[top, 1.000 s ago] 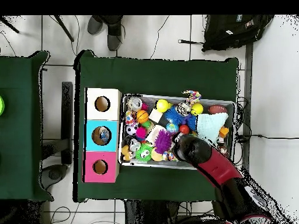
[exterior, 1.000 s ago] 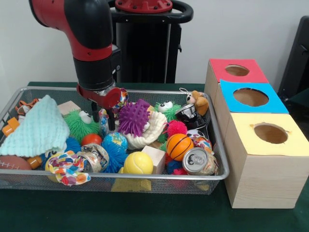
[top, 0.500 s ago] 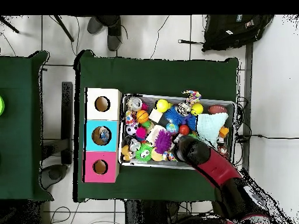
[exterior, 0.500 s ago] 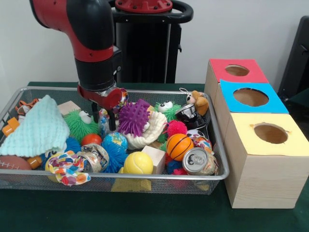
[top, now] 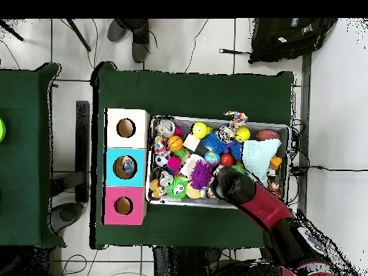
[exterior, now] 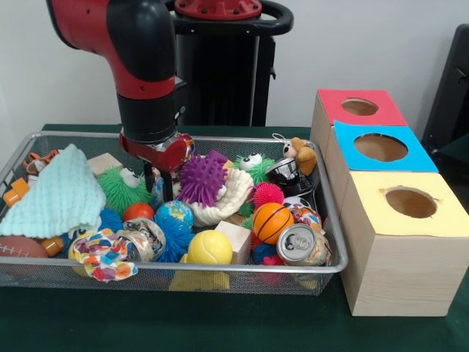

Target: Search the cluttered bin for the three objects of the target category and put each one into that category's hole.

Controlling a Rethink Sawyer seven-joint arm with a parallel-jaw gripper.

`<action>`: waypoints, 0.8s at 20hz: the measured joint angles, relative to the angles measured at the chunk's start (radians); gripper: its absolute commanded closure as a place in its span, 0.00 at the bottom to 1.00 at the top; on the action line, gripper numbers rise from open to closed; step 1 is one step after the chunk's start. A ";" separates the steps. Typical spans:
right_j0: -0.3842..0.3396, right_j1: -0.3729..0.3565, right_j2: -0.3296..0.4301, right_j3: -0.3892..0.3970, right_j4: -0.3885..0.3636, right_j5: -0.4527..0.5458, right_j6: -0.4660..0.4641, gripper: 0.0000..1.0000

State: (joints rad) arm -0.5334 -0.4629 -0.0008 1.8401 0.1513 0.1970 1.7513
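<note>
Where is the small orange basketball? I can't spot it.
Front view: the orange basketball lies right of centre in the wire bin, between the white wooden cube and the crushed silver can.

Football (exterior: 16, 247) cut off at the left edge; fingers (exterior: 167, 187) half-hidden among toys, grip indiscernible.

The bin (exterior: 322, 183) is thin wire mesh, bright metal with a polished rim. The desk (exterior: 220, 323) wears matt green cloth. The boxes (exterior: 399, 271) are pale bare wood with visible grain, topped with flat matt paper in red, blue and yellow. A mint towel (exterior: 55, 194) looks soft and nubbly. The purple ball (exterior: 203, 178) is rubbery and spiky, the can (exterior: 302, 243) shiny metal. The arm (exterior: 143, 51) has a glossy red and black shell.
</note>
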 measured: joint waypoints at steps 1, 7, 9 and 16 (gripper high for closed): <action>-0.001 0.000 0.001 0.000 0.000 0.000 0.000 1.00; -0.002 -0.003 0.003 0.000 0.000 0.000 0.000 1.00; -0.001 -0.005 0.003 0.000 0.000 0.000 0.000 1.00; 0.023 -0.034 0.003 0.001 0.000 0.012 0.000 1.00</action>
State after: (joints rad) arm -0.5104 -0.4972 0.0018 1.8413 0.1509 0.2094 1.7513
